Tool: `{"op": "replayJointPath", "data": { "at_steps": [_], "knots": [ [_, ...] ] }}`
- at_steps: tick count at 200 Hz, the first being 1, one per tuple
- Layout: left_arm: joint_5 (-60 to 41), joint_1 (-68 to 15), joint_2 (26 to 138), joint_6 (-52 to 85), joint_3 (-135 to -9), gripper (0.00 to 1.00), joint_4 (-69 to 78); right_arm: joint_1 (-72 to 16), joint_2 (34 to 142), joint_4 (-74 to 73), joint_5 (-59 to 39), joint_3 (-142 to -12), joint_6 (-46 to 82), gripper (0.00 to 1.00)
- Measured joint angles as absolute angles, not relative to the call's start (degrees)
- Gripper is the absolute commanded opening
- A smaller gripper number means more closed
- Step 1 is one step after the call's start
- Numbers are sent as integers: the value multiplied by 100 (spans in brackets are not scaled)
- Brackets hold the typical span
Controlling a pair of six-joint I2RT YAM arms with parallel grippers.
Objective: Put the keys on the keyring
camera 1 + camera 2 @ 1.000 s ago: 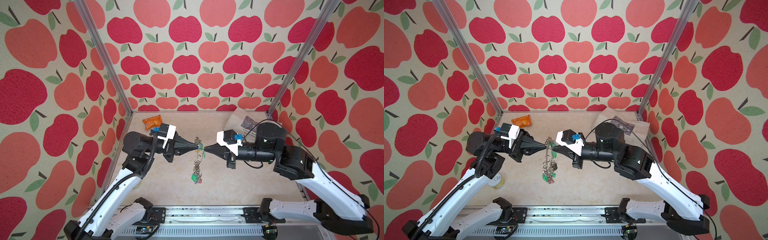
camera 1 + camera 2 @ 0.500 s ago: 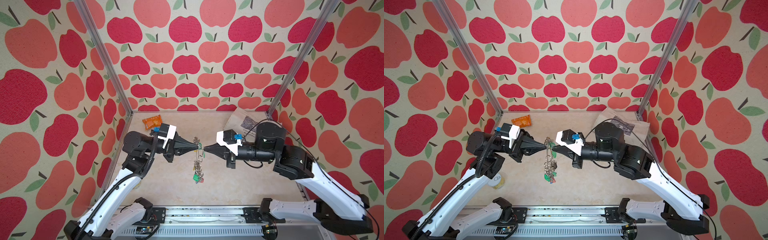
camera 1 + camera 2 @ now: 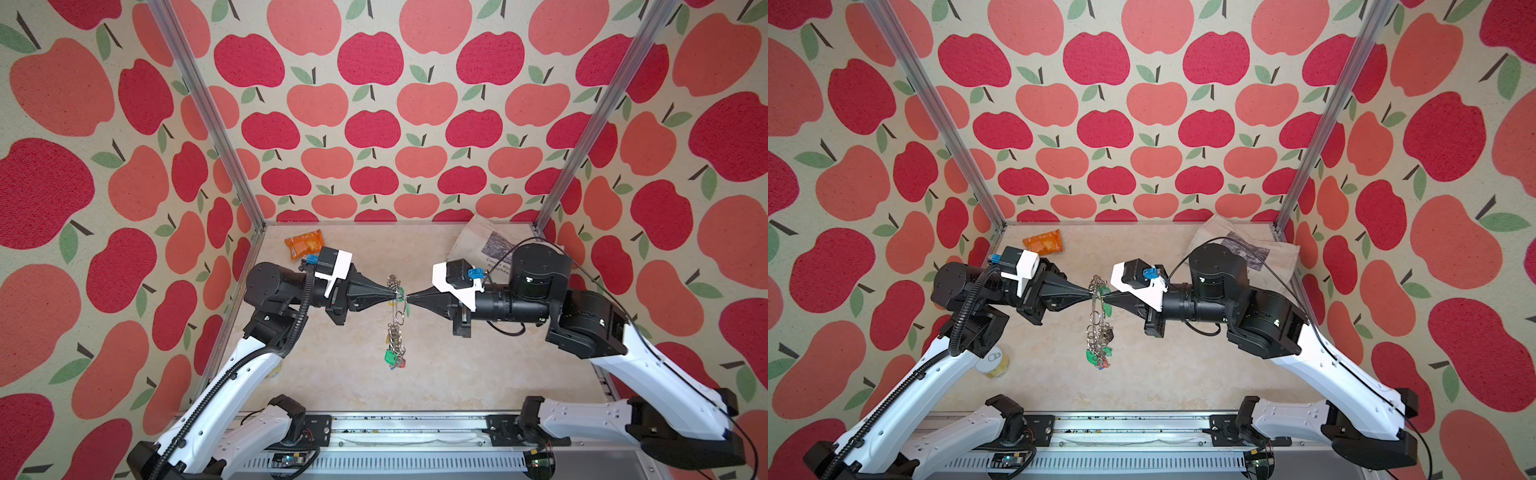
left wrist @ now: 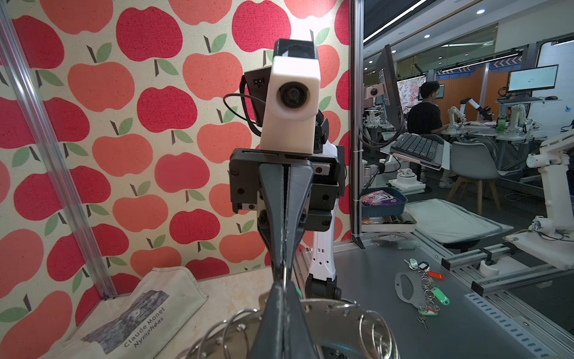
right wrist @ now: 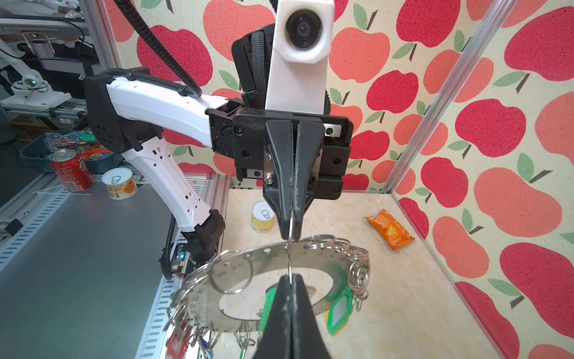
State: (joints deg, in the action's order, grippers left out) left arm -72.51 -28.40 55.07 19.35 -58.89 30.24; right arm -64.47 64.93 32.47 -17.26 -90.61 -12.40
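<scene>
The keyring (image 5: 270, 258), a flat grey metal disc with a wide hole and many wire rings on its rim, hangs in the air between my two arms. It shows edge-on in both top views (image 3: 397, 328) (image 3: 1096, 324). My left gripper (image 3: 395, 295) (image 5: 290, 236) and right gripper (image 3: 409, 296) (image 5: 290, 276) meet tip to tip. Both are shut on one thin wire ring (image 5: 289, 258) that passes through the disc's rim. Keys with green, red and blue tags (image 3: 392, 359) (image 3: 1098, 357) dangle from the lower rings. A green tag (image 5: 340, 307) hangs beside my right fingers.
An orange foil packet (image 3: 304, 243) lies at the back left of the beige floor. A cloth tote bag (image 3: 482, 245) sits in the back right corner. A small yellow can (image 3: 993, 363) stands by the left arm. Apple-print walls close in three sides.
Both grippers stay shut and in place. The hanging keyring and its bunch of keys sway slightly.
</scene>
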Motion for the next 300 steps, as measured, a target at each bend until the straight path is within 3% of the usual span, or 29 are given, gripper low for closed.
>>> {"op": "replayJointPath", "data": {
  "at_steps": [300],
  "knots": [
    [-7277,-2930,5522,1483,-6156,0,2493,-6436,6558,3358,-1879,-9203,-1345,0]
  ]
}}
